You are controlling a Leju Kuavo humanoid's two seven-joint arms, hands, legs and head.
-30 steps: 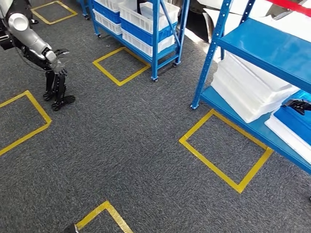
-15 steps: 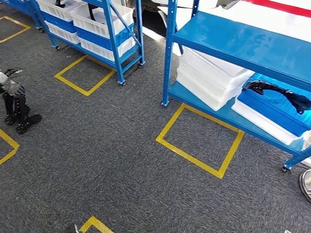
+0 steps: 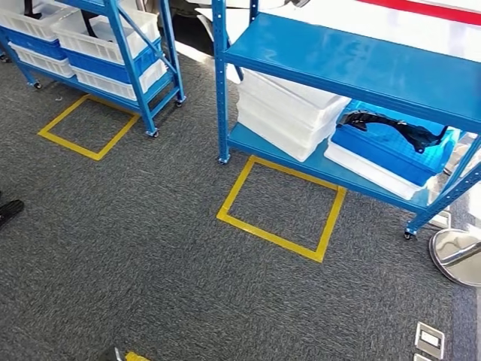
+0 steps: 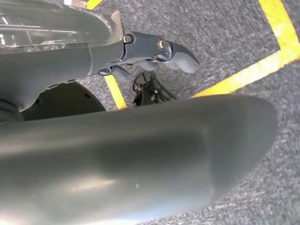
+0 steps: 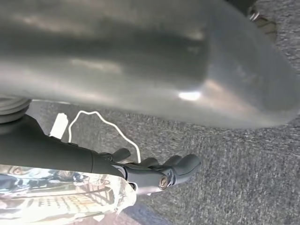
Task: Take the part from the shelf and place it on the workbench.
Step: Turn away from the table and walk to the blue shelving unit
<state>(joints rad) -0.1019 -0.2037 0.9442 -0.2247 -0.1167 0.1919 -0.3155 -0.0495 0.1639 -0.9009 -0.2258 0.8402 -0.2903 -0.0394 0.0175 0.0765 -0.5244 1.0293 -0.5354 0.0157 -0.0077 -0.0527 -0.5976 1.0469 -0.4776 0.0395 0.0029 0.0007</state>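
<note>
Grey carpet floor (image 3: 142, 248) with yellow taped squares (image 3: 280, 203), blue metal racks (image 3: 221, 90) behind.

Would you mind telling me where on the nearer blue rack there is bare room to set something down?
The upper shelf is bare along its visible length. The lower shelf is crowded: a stack of white trays sits beside a blue tray holding the black part; only a thin front strip and the left corner stay free.
</note>
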